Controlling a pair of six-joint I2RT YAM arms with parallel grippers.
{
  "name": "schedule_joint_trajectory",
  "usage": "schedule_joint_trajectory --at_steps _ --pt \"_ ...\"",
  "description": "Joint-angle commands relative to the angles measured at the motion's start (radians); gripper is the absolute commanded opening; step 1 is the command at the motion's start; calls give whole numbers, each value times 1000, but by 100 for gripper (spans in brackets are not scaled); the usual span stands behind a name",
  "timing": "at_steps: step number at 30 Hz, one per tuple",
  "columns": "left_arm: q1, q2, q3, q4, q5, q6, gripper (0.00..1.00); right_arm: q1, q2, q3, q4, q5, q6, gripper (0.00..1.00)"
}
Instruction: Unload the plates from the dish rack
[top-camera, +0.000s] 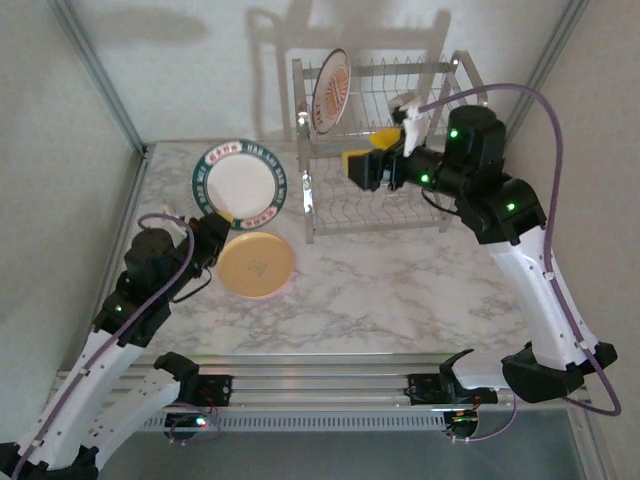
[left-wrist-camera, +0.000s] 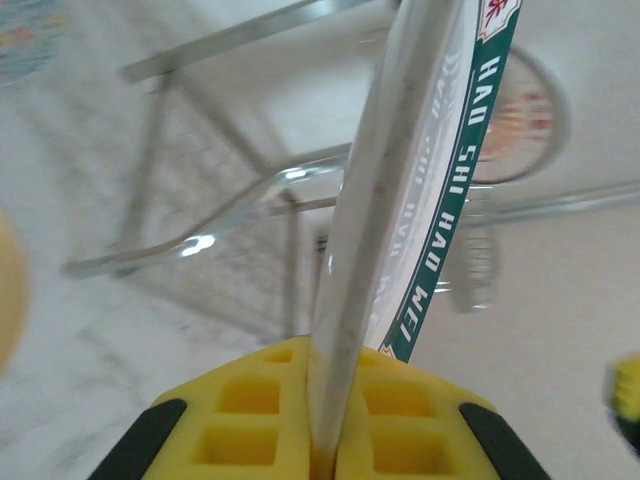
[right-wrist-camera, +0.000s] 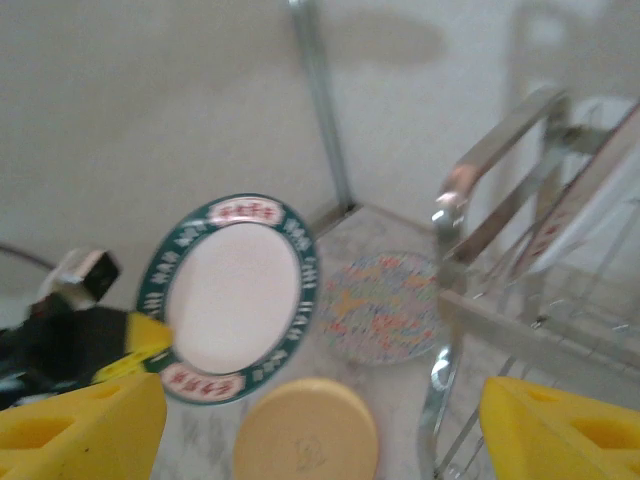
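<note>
While the left gripper (left-wrist-camera: 322, 425) clamps a glossy green-rimmed round white plate (left-wrist-camera: 400, 200), the right gripper (top-camera: 368, 150) gapes empty.

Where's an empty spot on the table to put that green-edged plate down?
The bare marble table in front of the dish rack, right of the yellow plate, is free. The left side is crowded: the yellow plate, the floral plate, and the left gripper holding the green-rimmed plate.

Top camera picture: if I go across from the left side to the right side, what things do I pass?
green-rimmed plate → orange sunburst plate → right gripper
</note>
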Motion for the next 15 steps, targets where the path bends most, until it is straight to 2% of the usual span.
schedule_joint_trajectory --at_steps 1,5,7,8,15 --pt "9 -34 -85 -102 -53 -81 0 87 -23 -1 -140 95 -143 82" --pt "8 -45 -204 -89 -44 -134 0 163 -14 2 -189 170 -188 82" --pt "8 -39 -257 -52 -33 -146 0 163 -11 4 -188 182 -191 82" --pt "8 -33 -278 -38 -27 -147 0 191 -7 9 -188 183 -191 82" --pt "18 23 -425 100 23 -157 0 210 7 15 -196 168 -193 82"
